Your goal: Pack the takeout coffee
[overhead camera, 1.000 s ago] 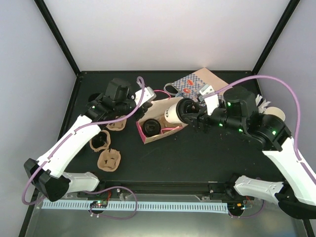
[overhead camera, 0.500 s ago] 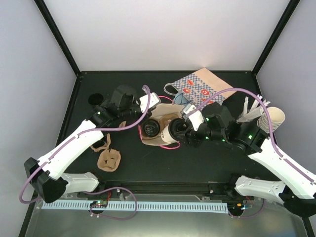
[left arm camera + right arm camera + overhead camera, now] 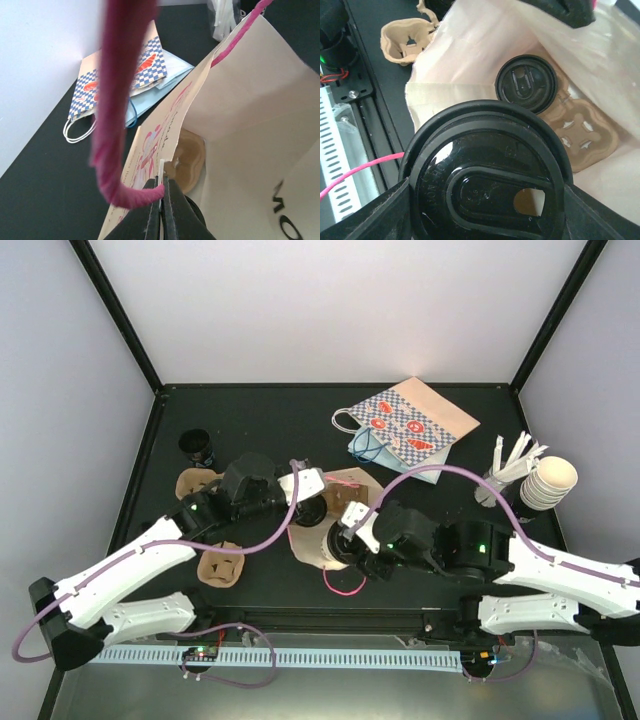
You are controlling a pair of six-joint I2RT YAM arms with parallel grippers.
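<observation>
Left gripper (image 3: 161, 200) is pinching the pink bag (image 3: 250, 100) open; right gripper (image 3: 487, 210) is clasping the takeout coffee (image 3: 490, 150) at its mouth, not yet inside.

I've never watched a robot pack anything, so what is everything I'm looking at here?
takeout coffee: one, white, black lid, above the bag's mouth
pink bag: one, pale pink, table centre, open
lidded cup: one, black lid, inside the bag
carrier in bag: one, brown, under that cup
loose carriers: two, brown, left of the bag
small black cup: one, far left
patterned bags: two, blue-checked over pale blue, flat at back
cup stack: one, cream, right edge
left fingers: shut on the bag's rim
right fingers: gripping the coffee
</observation>
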